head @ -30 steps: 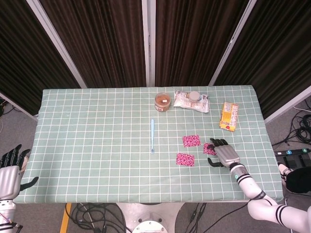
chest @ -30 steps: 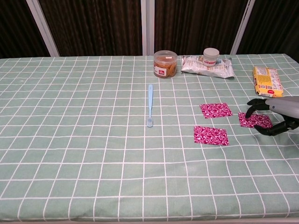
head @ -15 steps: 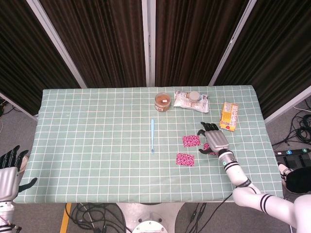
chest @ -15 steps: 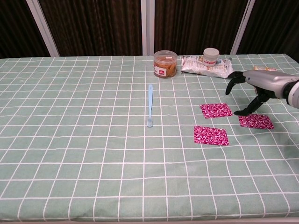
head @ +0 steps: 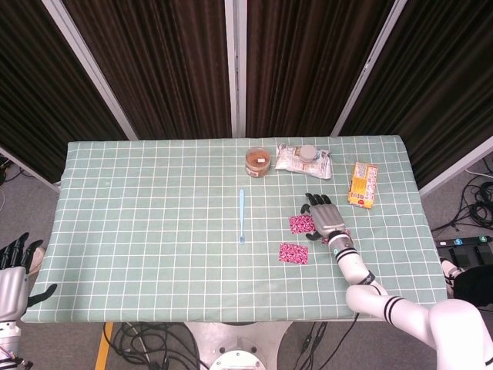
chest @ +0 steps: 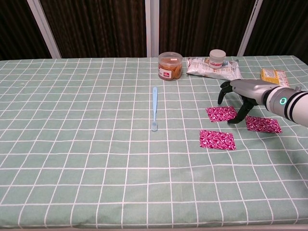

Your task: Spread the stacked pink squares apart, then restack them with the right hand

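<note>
Three pink patterned squares lie apart on the green checked cloth: one at the far left point(chest: 222, 113) point(head: 302, 223), one nearer the front point(chest: 217, 139) point(head: 293, 253), and one to the right point(chest: 263, 124). My right hand point(chest: 240, 94) point(head: 323, 216) arches over the right edge of the far-left square with its fingers spread and nothing held. Its fingertips point(chest: 233, 120) come down at that square's right edge. In the head view the right forearm mostly covers the right-hand square. My left hand point(head: 15, 270) hangs open off the table's left front corner.
A light-blue spoon point(chest: 154, 108) lies mid-table. Along the far side stand a brown jar point(chest: 170, 66), a crinkled bag with a white-lidded tub point(chest: 217, 57) on it, and a yellow packet point(head: 363, 183) to the right of my right hand.
My right hand has lifted off the right-hand square and moved left and further back, ending over the right edge of the far-left square. The squares and the left hand stay put.
</note>
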